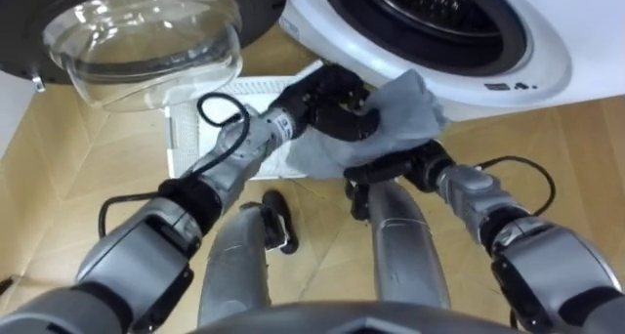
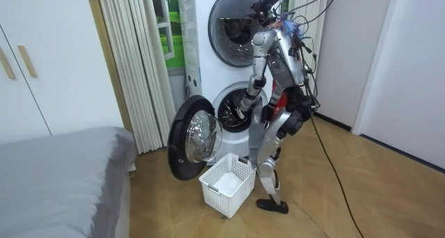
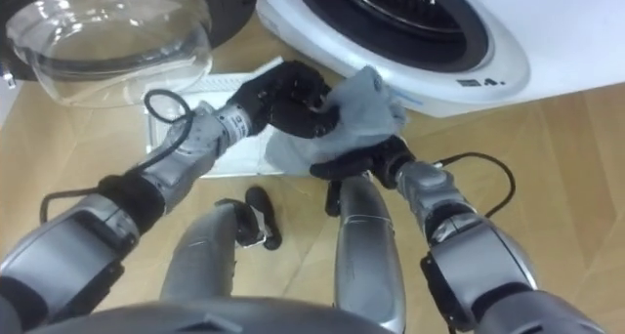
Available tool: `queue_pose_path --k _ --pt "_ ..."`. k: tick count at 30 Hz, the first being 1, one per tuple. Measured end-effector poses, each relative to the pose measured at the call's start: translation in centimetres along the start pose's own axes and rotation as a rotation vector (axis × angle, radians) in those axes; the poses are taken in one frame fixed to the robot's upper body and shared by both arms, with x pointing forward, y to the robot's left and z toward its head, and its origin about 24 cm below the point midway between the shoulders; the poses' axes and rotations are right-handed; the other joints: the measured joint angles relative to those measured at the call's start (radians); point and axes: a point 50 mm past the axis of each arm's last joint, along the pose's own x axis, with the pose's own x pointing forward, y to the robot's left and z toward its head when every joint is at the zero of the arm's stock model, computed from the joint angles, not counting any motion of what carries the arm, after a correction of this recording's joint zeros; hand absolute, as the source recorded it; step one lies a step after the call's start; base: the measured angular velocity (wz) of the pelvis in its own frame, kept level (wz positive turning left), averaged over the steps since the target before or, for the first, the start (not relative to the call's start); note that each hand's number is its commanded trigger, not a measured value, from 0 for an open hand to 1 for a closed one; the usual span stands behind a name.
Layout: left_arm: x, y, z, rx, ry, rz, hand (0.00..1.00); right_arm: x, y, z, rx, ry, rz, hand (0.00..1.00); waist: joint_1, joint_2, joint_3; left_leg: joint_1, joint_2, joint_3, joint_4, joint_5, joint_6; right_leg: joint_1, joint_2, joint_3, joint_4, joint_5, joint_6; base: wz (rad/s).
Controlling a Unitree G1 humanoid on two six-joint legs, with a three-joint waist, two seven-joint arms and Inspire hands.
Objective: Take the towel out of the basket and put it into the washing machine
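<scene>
A grey towel (image 1: pixel 402 114) hangs bunched just below the washing machine's open drum (image 1: pixel 430 12), touching the white rim (image 1: pixel 391 56). My left hand (image 1: pixel 330 102) is shut on the towel's left side, its fingers curled into the cloth. My right hand (image 1: pixel 386 168) sits under the towel's lower edge, curled onto the cloth. In the room view I stand close to the lower machine (image 2: pixel 233 106), both arms reaching to its opening.
The round glass door (image 1: pixel 146 41) stands swung open to my left. A white laundry basket (image 1: pixel 186 129) sits on the wooden floor below my hands, in front of the machine. A second machine (image 2: pixel 236 19) is stacked above; curtains (image 2: pixel 132 64) and a bed (image 2: pixel 62 175) are on the room view's left.
</scene>
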Motion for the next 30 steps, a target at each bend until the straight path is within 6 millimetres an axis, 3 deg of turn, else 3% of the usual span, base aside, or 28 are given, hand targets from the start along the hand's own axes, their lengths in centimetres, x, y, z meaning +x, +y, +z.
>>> queue_pose_path --k 8,11,12,13,14,15,20,24,30 --pt "-0.4 -0.5 -1.1 -0.333 -0.019 -0.052 1.0 0.2 0.3 0.6 0.013 -0.018 0.012 0.0 0.021 -0.003 -0.0018 -0.003 -0.003 -0.008 -0.009 0.007 -0.006 0.002 0.001 -0.015 -0.016 0.005 -0.006 0.01" --pt "-0.7 -0.6 -1.7 -0.446 -0.025 -0.058 1.0 0.3 0.5 0.5 0.012 0.004 0.027 0.0 0.022 -0.006 -0.0037 0.002 -0.015 -0.018 -0.026 0.015 -0.01 0.003 -0.003 -0.016 -0.017 0.006 -0.007 0.09" --pt "-0.8 -0.6 -2.0 -0.491 -0.028 -0.056 1.0 0.3 0.6 0.4 0.017 0.01 0.032 0.2 0.022 -0.007 -0.0044 0.001 -0.014 -0.019 -0.029 0.016 -0.01 0.003 -0.002 -0.016 -0.02 0.006 -0.007 0.03" --pt "-1.0 -0.7 -2.4 -0.537 -0.027 -0.047 1.0 0.4 0.9 0.3 0.022 0.016 0.039 0.72 0.022 -0.009 -0.0065 0.0 -0.014 -0.019 -0.033 0.018 -0.011 0.004 0.001 -0.015 -0.027 0.008 -0.007 0.0" --pt "-1.1 -0.7 -2.6 -0.563 -0.027 -0.042 1.0 0.4 1.0 0.2 0.025 0.02 0.039 0.94 0.022 -0.01 -0.0073 -0.001 -0.014 -0.019 -0.036 0.019 -0.011 0.004 0.002 -0.015 -0.031 0.01 -0.008 0.0" --pt "-1.3 -0.8 -3.0 -0.605 -0.025 -0.033 1.0 0.3 1.0 0.0 0.028 0.026 0.038 1.0 0.021 -0.01 -0.0075 -0.003 -0.014 -0.021 -0.036 0.019 -0.011 0.003 0.002 -0.015 -0.033 0.01 -0.008 0.0" --pt "-1.5 -0.9 -3.4 -0.752 -0.037 -0.015 1.0 0.5 1.2 0.3 0.024 0.025 0.041 1.0 0.024 -0.015 -0.0115 -0.003 -0.012 -0.019 -0.038 0.019 -0.011 0.0 0.002 -0.013 -0.033 0.01 -0.008 0.0" --pt "-1.5 -0.7 -3.3 -0.848 -0.076 0.003 1.0 0.6 1.4 0.7 0.018 0.009 0.042 1.0 0.025 -0.017 -0.0226 -0.001 -0.012 -0.019 -0.039 0.02 -0.012 0.002 0.003 -0.013 -0.033 0.01 -0.008 0.0" --pt "-1.3 -0.7 -3.0 -0.912 -0.11 0.013 1.0 0.7 1.8 1.0 -0.013 -0.002 0.052 1.0 0.025 -0.017 -0.0229 0.001 -0.011 -0.02 -0.037 0.02 -0.012 0.007 0.001 -0.02 -0.034 0.011 -0.009 0.0"
